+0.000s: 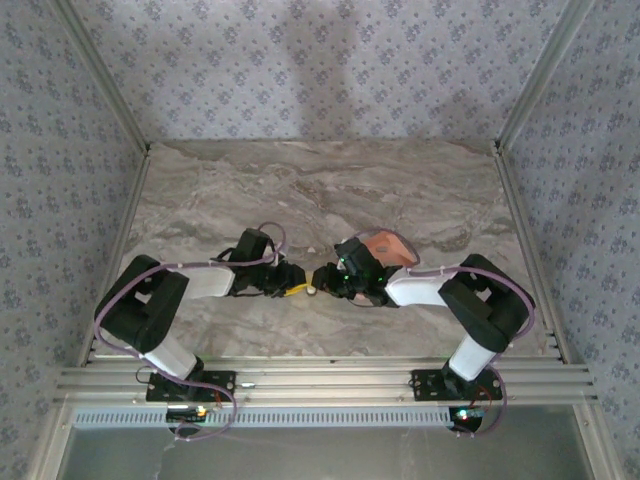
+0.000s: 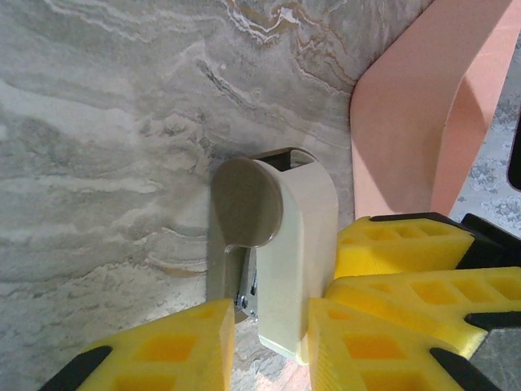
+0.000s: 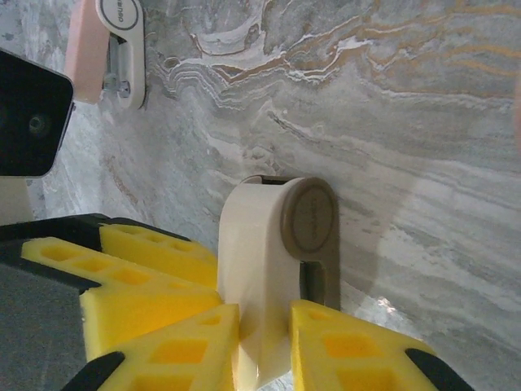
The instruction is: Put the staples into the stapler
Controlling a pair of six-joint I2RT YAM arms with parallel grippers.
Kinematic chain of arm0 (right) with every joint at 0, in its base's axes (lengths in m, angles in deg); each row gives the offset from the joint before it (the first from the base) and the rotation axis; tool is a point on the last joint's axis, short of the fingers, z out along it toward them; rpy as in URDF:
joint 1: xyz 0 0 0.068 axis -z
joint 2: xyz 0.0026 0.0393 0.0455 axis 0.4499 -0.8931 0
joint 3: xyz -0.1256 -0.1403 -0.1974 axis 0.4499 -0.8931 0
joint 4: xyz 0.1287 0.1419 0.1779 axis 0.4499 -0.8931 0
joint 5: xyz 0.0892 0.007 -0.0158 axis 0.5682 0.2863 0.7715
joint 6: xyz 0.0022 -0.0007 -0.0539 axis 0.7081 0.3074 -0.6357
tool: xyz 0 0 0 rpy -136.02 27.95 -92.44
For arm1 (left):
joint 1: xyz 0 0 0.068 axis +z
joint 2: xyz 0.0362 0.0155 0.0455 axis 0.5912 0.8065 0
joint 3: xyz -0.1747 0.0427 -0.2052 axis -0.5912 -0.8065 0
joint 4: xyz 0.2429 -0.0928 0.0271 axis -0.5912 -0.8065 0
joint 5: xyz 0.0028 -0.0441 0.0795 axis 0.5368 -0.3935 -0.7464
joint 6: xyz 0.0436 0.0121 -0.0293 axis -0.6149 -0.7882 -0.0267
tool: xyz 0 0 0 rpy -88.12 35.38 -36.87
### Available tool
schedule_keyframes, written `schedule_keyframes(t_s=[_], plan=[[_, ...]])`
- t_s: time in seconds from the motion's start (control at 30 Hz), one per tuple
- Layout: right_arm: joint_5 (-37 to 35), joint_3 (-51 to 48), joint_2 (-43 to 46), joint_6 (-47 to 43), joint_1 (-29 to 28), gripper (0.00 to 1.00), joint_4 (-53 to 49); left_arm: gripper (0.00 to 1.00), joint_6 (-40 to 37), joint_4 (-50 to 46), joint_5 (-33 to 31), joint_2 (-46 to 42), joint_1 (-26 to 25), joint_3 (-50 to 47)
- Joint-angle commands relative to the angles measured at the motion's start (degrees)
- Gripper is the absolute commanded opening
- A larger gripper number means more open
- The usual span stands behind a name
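Found stapler (image 2: 297,244) toward the near middle of the marble table (image 1: 300,180), pinned between the two arms. Clamped across its beige body by left gripper (image 2: 269,330), yellow fingers (image 2: 171,350) pressed on either side. Clamped likewise by right gripper (image 3: 264,330) from the opposite side, pads touching the casing. Spotted bare metal in the slot along the stapler's underside. Could not make out staples as such, possibly in that slot. Sat just beside pink tray (image 2: 407,122), with the tray right behind the right wrist in the top view.
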Motion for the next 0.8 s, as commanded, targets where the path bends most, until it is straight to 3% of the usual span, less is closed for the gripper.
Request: schedule_keyframes(t_s=[0.0, 0.4, 0.53, 0.77], plan=[[-1.6, 0.4, -1.8, 0.6, -0.3, 0.21, -6.7, 0.28, -2.0, -3.0, -0.8, 2.9, 0.1, -0.3], [-2.0, 1.6, -0.7, -1.3, -0.4, 0.2, -8.8, 0.28, -5.0, -8.2, -2.3, 1.2, -0.2, 1.7], [-3.0, 3.0, 2.3, -4.1, -0.4, 0.27, -8.6, 0.4, -6.9, -12.6, -5.4, -3.8, -0.2, 4.1], [-6.6, 5.8, 9.1, -9.2, -0.4, 0.36, -14.0, 0.52, -12.0, -21.7, -10.6, -11.5, -0.3, 10.2]])
